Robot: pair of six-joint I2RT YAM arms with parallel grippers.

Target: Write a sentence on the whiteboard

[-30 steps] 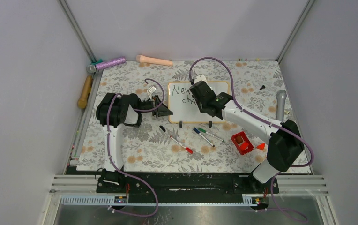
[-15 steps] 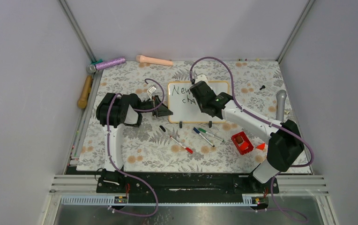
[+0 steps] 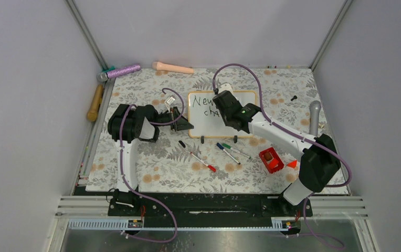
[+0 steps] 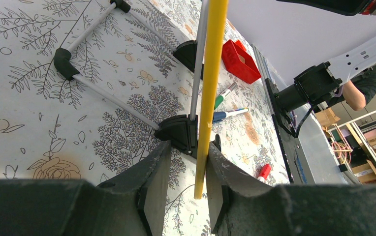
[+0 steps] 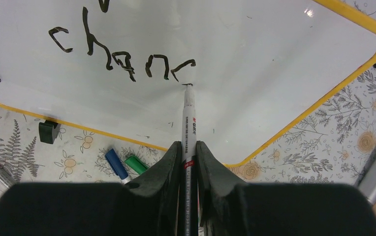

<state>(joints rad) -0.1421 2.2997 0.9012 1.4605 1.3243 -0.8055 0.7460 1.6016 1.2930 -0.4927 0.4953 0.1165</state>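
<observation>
The whiteboard [image 3: 209,126] lies on the floral cloth at mid-table; its frame looks yellow in the right wrist view [image 5: 274,132]. The sentence [image 5: 122,59] reads "New" above "chanc" in black. My right gripper [image 3: 220,102] hangs over the board, shut on a black marker [image 5: 188,113] whose tip touches the board just after the last letter. My left gripper [image 3: 184,125] is at the board's near left corner. In the left wrist view [image 4: 190,147] its jaws straddle the frame edge [image 4: 208,98]: the right finger is against it and a gap shows on the left.
A red-capped marker [image 3: 201,161], a blue and a green marker [image 3: 230,151] and a black cap [image 3: 181,143] lie in front of the board. A red bin [image 3: 271,160] sits front right. A grey microphone [image 3: 314,118], a purple one [image 3: 119,71] and a wooden handle [image 3: 94,102] line the edges.
</observation>
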